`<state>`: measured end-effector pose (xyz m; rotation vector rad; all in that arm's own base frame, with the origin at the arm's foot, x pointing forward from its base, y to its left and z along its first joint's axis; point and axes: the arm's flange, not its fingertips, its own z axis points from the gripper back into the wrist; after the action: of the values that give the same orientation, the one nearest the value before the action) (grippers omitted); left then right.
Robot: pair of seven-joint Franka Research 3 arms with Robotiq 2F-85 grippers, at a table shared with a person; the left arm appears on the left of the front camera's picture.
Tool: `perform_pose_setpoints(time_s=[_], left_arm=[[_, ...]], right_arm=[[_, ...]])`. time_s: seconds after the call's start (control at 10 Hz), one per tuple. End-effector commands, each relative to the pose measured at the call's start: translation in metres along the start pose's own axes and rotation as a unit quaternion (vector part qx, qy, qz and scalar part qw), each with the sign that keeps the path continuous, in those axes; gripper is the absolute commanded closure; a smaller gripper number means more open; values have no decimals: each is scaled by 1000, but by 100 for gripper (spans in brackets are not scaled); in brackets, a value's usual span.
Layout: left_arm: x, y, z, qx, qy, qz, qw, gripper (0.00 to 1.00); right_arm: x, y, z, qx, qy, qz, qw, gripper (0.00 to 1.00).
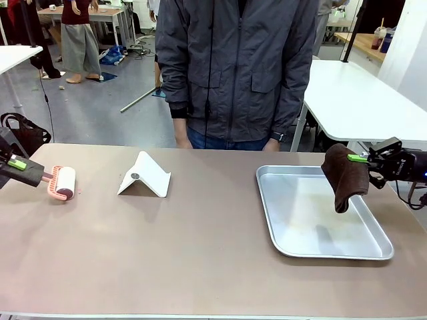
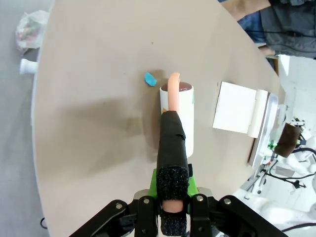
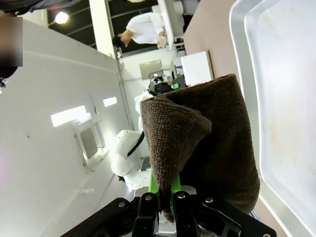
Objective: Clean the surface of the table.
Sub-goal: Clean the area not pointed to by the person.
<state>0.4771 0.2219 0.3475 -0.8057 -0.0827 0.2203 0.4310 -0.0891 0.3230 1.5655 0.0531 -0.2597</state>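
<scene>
**Roller poised left of the tray, cloth hanging over it**

The counter (image 1: 200, 267) lies beneath both arms, and its bare top stretches left of the tray (image 1: 287, 169). The right end effector (image 1: 363, 159) is pressed together on a brown cloth (image 1: 345, 177) that hangs over the tray's right side. Well left of the tray, nearer the open surface, the left end effector (image 1: 19, 163) pinches a lint roller (image 1: 65, 182) by its handle. The drum seems to lie front to back. A blue scrap (image 2: 149, 78) sits just beyond it. Whether the drum touches the counter is unclear.

The table (image 1: 200, 260) — wide, matte brownish-tan top, thin pale edge.
</scene>
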Motion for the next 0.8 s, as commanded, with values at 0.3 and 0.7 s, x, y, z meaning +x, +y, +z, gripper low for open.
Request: perform_pose_setpoints(time_s=[0.3,0.7], left_arm=[[11,-8,-61,41,65,-14,997,90],[21,-28,-82,24,71,-35,997,90]], right_arm=[[-2,2,-1,2,1,2,1000,100],[-2,2,-1,2,1,2,1000,100]])
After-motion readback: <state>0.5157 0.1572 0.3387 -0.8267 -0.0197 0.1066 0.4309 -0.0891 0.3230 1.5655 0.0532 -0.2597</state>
